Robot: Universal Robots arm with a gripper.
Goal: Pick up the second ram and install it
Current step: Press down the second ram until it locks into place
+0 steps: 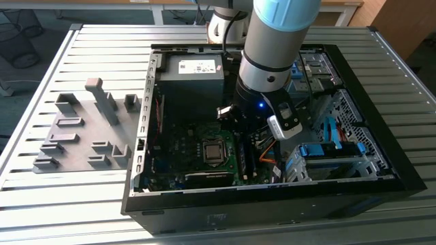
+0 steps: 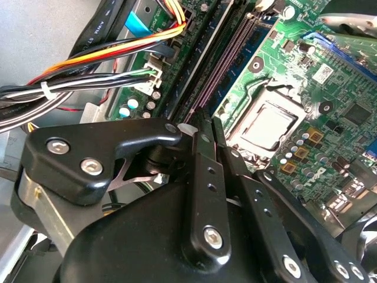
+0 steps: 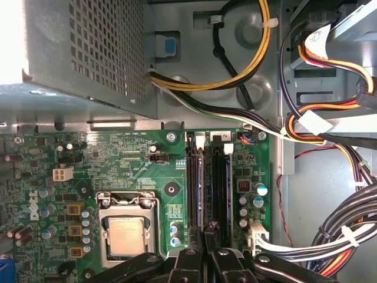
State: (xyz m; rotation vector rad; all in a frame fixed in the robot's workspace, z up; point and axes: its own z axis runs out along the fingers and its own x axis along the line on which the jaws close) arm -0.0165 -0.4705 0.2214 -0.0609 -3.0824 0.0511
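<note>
The tool (image 2: 206,122) hung inside the open computer case (image 1: 272,206), its fingers (image 2: 200,177) drawn narrow, all but together, with their tips just above the near end of the two memory slots (image 3: 207,177). No blue-green strip could be made out between the fingers. In the first wrist view the slot nearer the CPU socket (image 3: 126,234) carried a pale edge along its length, which might have been a seated module. The other slot showed a pale edge too, so I could not tell where the second ram lay. I judged the work to be at or near the seating, not the pick-up.

Around the slots the green motherboard (image 3: 118,171) lay flat, with bundled cables (image 3: 330,236) beside it and the power supply (image 1: 191,76) beyond. The case rested on a slatted metal worktop (image 1: 68,204). A grey holder plate (image 1: 81,138) with upright blocks lay on the exterior view's left. Past it were a floor and wire baskets (image 1: 17,46).
</note>
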